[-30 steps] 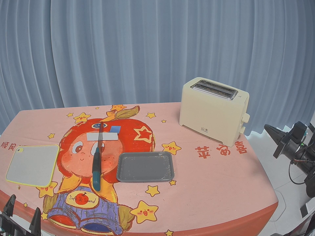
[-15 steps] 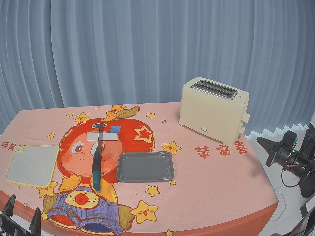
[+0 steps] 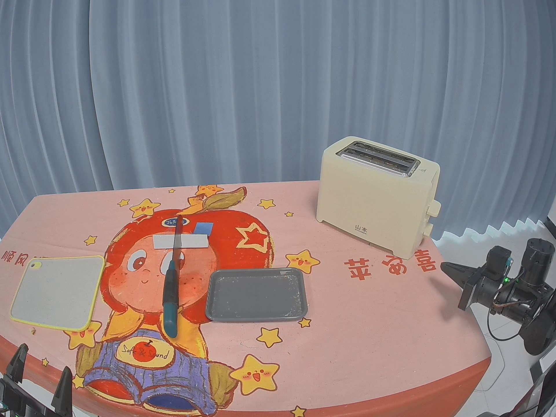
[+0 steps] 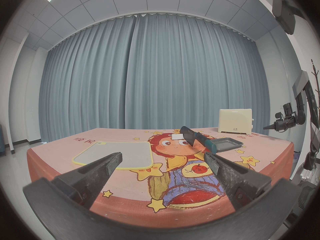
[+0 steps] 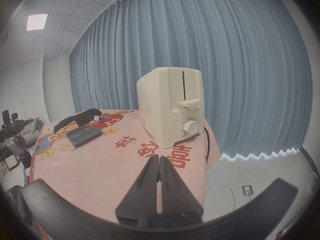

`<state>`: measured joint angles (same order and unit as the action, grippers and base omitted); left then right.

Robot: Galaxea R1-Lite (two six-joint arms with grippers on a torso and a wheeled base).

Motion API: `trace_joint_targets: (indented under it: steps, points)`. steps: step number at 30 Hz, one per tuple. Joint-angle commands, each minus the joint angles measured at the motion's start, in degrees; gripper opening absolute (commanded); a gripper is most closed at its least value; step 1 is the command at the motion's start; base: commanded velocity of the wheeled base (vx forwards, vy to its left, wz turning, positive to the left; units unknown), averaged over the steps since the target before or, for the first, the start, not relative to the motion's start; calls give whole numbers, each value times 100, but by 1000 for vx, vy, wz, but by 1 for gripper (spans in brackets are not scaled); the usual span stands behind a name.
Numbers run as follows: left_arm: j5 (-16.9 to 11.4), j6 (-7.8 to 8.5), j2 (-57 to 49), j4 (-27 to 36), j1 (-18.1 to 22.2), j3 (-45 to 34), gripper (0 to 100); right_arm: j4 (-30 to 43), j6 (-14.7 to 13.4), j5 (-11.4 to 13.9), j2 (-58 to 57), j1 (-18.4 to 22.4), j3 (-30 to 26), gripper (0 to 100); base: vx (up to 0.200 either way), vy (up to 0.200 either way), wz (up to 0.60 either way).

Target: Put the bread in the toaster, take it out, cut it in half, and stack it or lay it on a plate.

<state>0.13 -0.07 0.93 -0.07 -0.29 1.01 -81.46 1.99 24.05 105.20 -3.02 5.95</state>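
Observation:
A cream toaster (image 3: 376, 201) stands at the table's back right, its slots facing up; its lever (image 5: 189, 102) and dial (image 5: 190, 127) face my right gripper. That right gripper (image 3: 447, 267) (image 5: 159, 158) is shut and hangs just off the table's right edge, pointing at the toaster's end. A teal-handled knife (image 3: 171, 288) lies left of a grey tray-like plate (image 3: 256, 314), its blade across a white strip (image 3: 194, 241). Off the front left corner my left gripper (image 3: 39, 375) (image 4: 162, 157) stands open and holds nothing.
A grey cutting board with a yellow rim (image 3: 58, 291) lies at the table's left side. A small blue square (image 3: 203, 227) sits by the white strip. A blue curtain hangs behind the table. The toaster's cord (image 5: 207, 144) drops over the right edge.
My right gripper has come down and in toward the table's right edge, now level with the toaster's base. The left gripper and the things on the table have stayed put.

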Motion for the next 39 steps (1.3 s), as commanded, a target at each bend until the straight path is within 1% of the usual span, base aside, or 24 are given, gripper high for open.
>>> trace_joint_targets:
  steps: [1, 5, 10, 12, 15, 21, 26, 39]
  points:
    - [4, -1, -14, -1, -6, -101, 100, 156, -5, -6, 26, -40, 363, 0, 0, 0, 0]
    - [4, -1, -5, -1, -6, -101, 100, 508, -5, -6, 26, 39, 723, 0, 0, 0, 0]
    - [4, -1, -5, -1, 3, -101, 100, 605, 21, -15, 114, 127, 996, 0, 0, 0, 0]
    - [4, -1, -14, -1, -6, -101, 100, 517, 74, -15, 264, 109, 952, 0, 0, 0, 0]
    - [4, -1, -14, -1, -6, -101, 100, 508, 285, -15, 404, 135, 961, 0, 0, 0, 0]
    - [4, -1, -5, -1, -6, -101, 100, 499, 293, -23, 404, 127, 1013, 0, 0, 0, 0]
    - [4, -1, -14, -1, 3, -101, 100, 499, 293, -173, 457, 135, 1057, 0, 0, 0, 0]
    - [4, -1, -14, -1, -6, -101, 100, 499, 276, -173, 457, 153, 1172, 0, 0, 0, 0]
